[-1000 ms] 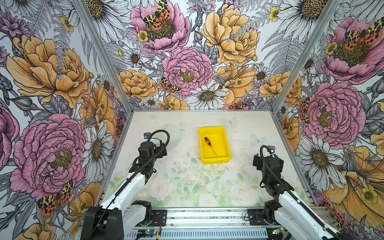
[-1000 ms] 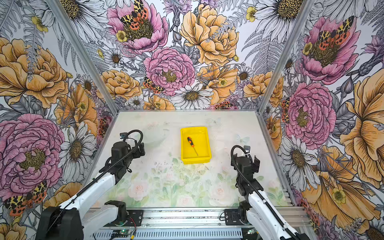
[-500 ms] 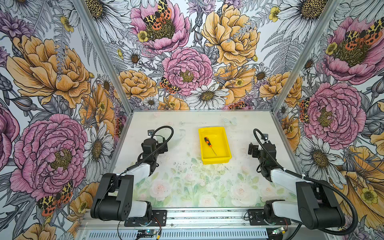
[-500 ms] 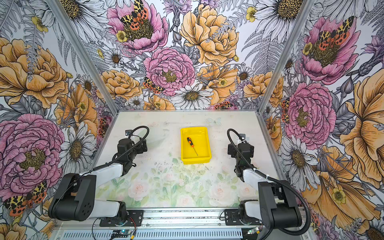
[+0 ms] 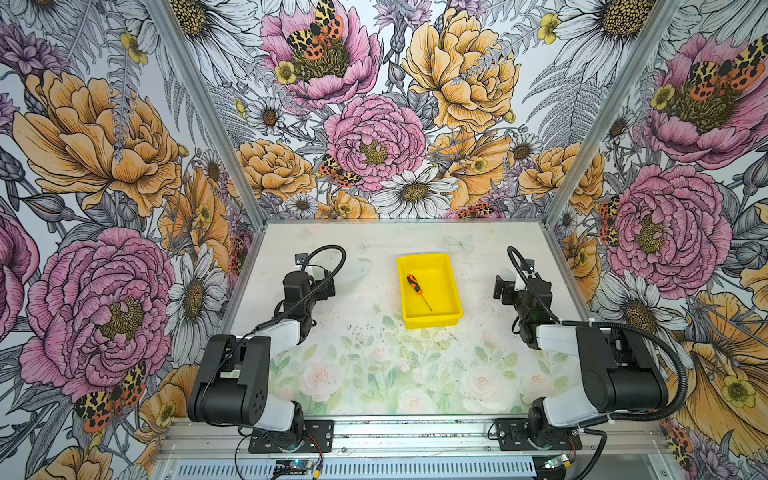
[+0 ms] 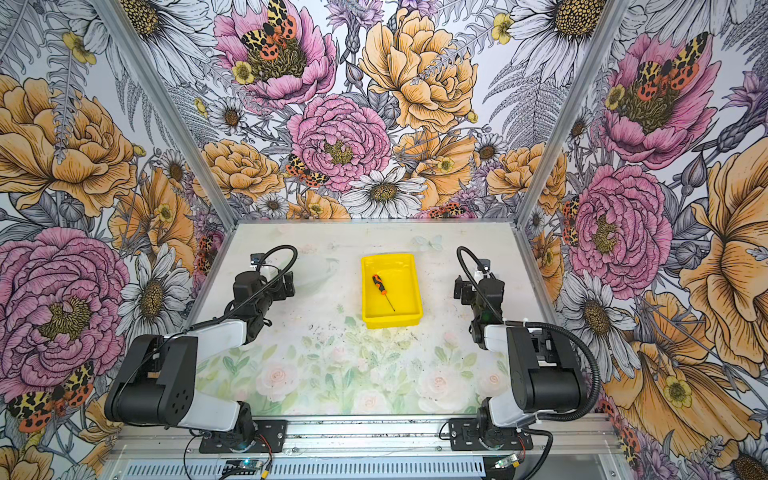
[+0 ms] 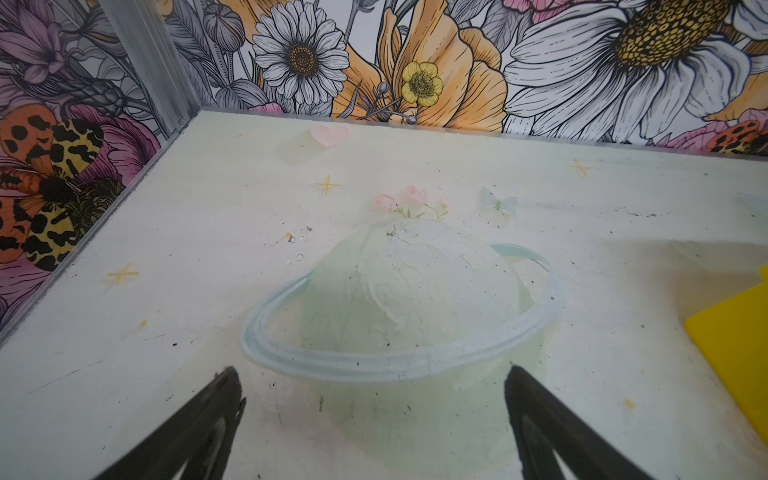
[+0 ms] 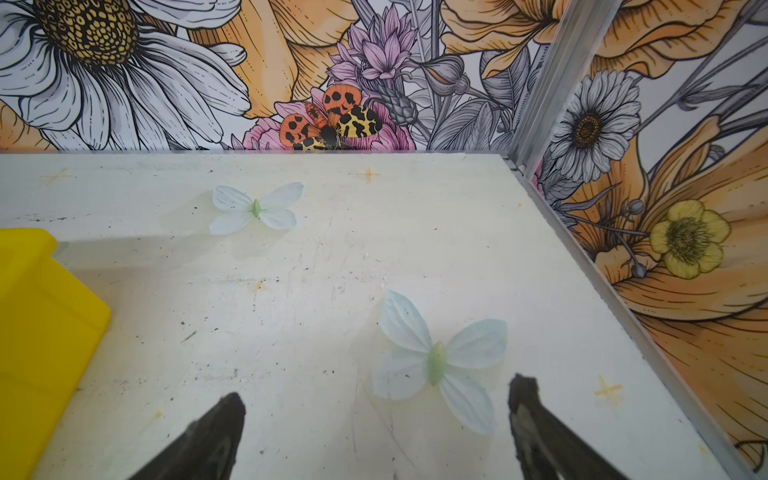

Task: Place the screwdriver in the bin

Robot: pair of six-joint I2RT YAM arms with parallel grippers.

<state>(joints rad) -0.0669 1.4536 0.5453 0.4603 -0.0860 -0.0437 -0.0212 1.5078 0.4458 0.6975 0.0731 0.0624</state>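
bin (image 5: 432, 321): contained screwdriver (image 5: 417, 289), lying slantwise on its floor | left gripper (image 7: 372, 374): jaws spread wide, empty, apart from bin | right gripper (image 8: 376, 386): jaws spread wide, empty, apart from bin

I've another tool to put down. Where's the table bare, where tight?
Widest bare patch: the front of the table, from the bin to the near edge. Also bare: the strip between bin and back wall, and the gap on each side between bin and the left gripper and right gripper. Tight: inside the bin, where the screwdriver lies.
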